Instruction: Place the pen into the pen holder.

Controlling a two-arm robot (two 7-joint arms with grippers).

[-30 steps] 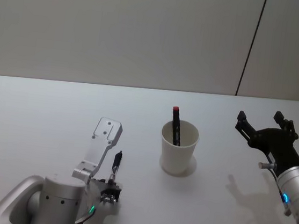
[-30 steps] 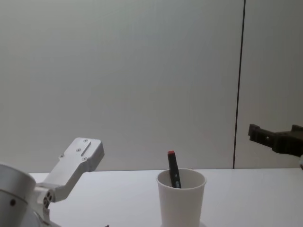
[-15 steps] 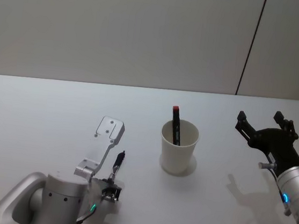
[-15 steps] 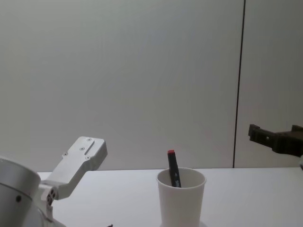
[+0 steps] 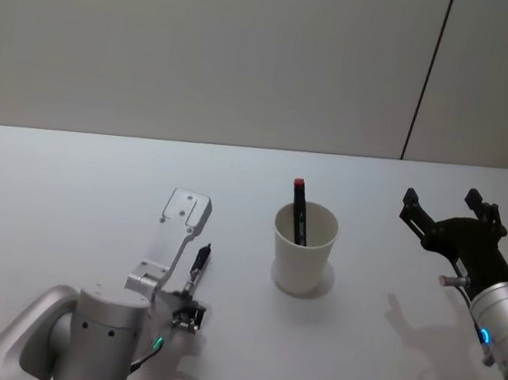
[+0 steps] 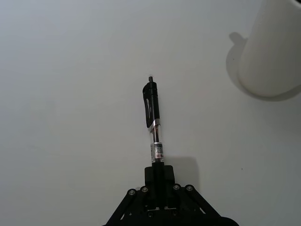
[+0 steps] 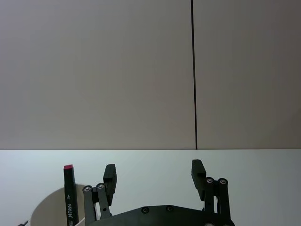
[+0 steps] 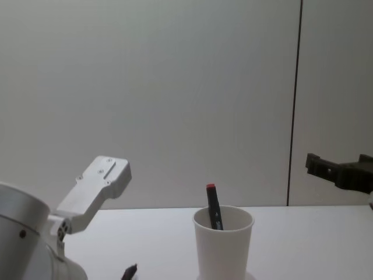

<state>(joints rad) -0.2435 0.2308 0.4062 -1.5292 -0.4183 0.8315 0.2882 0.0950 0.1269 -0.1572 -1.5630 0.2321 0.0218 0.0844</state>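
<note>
My left claw (image 6: 158,170) has risen a little with the black clicker pen (image 6: 153,120) it pinches by one end. On the white surface (image 5: 71,187), the paper cup (image 5: 302,251) stands to its right and holds a red-capped marker (image 5: 298,212). My right claw (image 7: 154,168) hangs wide open. I fear the pen swivelling, hitting the marker or rim and tipping the cup.

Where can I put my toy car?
The wide bare stretch of table left of the left gripper is free, and the strip behind the paper cup. It's tighter between the cup and the held pen, and near the open right gripper.
</note>
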